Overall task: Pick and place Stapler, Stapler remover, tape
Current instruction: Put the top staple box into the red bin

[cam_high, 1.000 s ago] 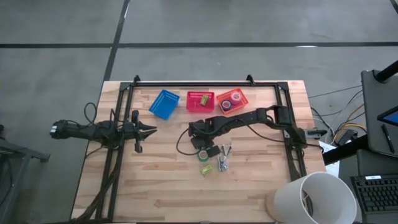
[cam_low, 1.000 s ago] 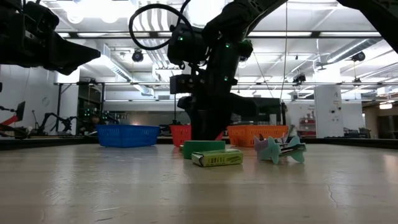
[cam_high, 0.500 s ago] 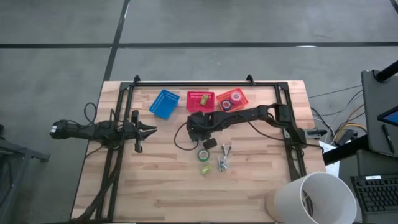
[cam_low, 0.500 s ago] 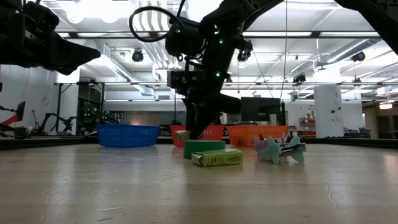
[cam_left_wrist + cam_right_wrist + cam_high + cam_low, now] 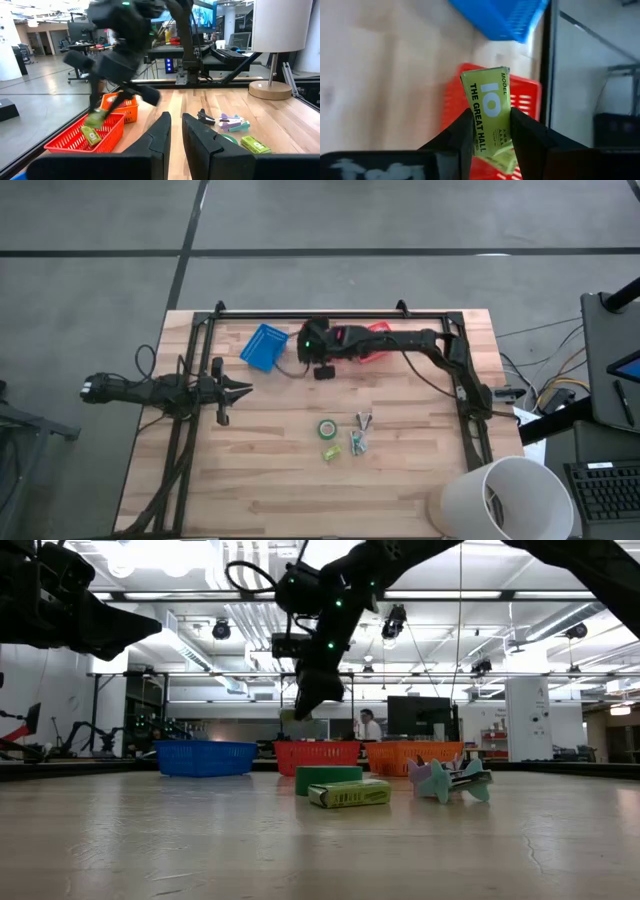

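My right gripper (image 5: 487, 125) is shut on a yellow-green box (image 5: 486, 102) with printed lettering. It hangs in the air over the red basket (image 5: 525, 105) near the table's far edge, and shows in the low view (image 5: 302, 710). In the left wrist view the box (image 5: 95, 120) hangs just above the red basket (image 5: 107, 140), where another yellow-green box (image 5: 90, 135) lies. A green tape roll (image 5: 326, 428), a third yellow-green box (image 5: 330, 451) and staple removers (image 5: 358, 435) lie flat on the table. My left gripper (image 5: 243, 389) waits at the left, open by a narrow gap. My right gripper pinches the yellow-green box between its two fingers (image 5: 465, 132), on the long side edges of its lower half (image 5: 481, 137). The box lies along the fingers and sticks out past their tips. The fingers slant down toward the far edge. The box is lifted clear above the red basket.
A blue basket (image 5: 264, 346) stands left of the red one, and an orange basket (image 5: 378, 338) to its right, partly under the right arm. A black frame (image 5: 300, 314) runs along the far edge and both sides. A white lamp shade (image 5: 505, 500) is at the near right corner.
My right gripper has risen from the table beside the green tape roll, carrying a yellow-green box lifted clear. It has swung toward the far edge and now hangs over the red basket. The roll, the other box and the removers have stayed put.
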